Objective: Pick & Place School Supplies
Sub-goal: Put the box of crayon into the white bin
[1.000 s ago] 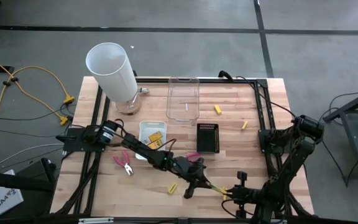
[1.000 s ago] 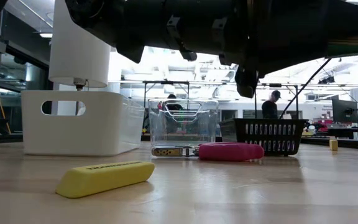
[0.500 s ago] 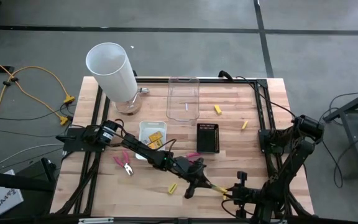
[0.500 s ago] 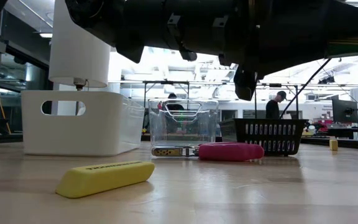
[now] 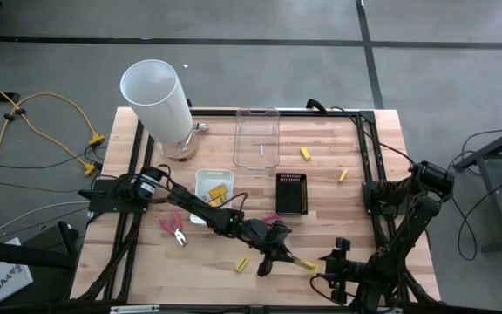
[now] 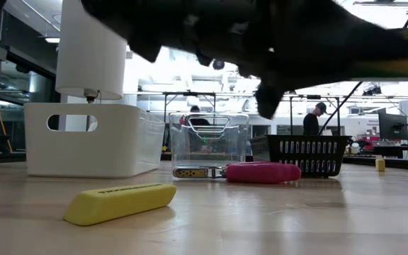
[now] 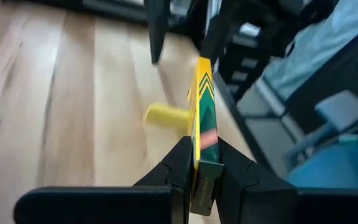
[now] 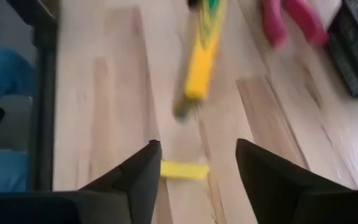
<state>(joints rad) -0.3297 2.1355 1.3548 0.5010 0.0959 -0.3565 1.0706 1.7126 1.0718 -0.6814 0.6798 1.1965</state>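
My left gripper (image 5: 277,253) reaches out near the table's front middle and is shut on a flat yellow-and-green pack (image 7: 201,118), also seen as the pack (image 5: 301,261) from above. My right gripper (image 5: 328,266) stands open just right of the pack's free end, touching nothing. In the right wrist view a short yellow stick (image 8: 184,169) lies on the wood between its fingers. Another yellow stick (image 5: 242,263) lies left of my left gripper. One pink-handled tool (image 5: 174,228) lies at the left, another (image 5: 271,218) beside the black tray (image 5: 291,194). My left gripper pinches the pack's near end (image 7: 202,163) between its two fingers, which press on its two flat faces. The pack stands on edge and sticks straight out beyond the fingertips toward the table's right. It is lifted clear of the wood.
A white tray (image 5: 213,187) holding yellow packs sits left of the black tray. A clear tray (image 5: 257,138) and a tall white cylinder (image 5: 158,100) stand at the back. Two yellow sticks (image 5: 305,153) (image 5: 342,174) lie at the back right. A person (image 6: 310,117) stands in the room behind.
My right gripper has opened and let go of the pack's free end. The pack has stayed in my left gripper, clear of the table.
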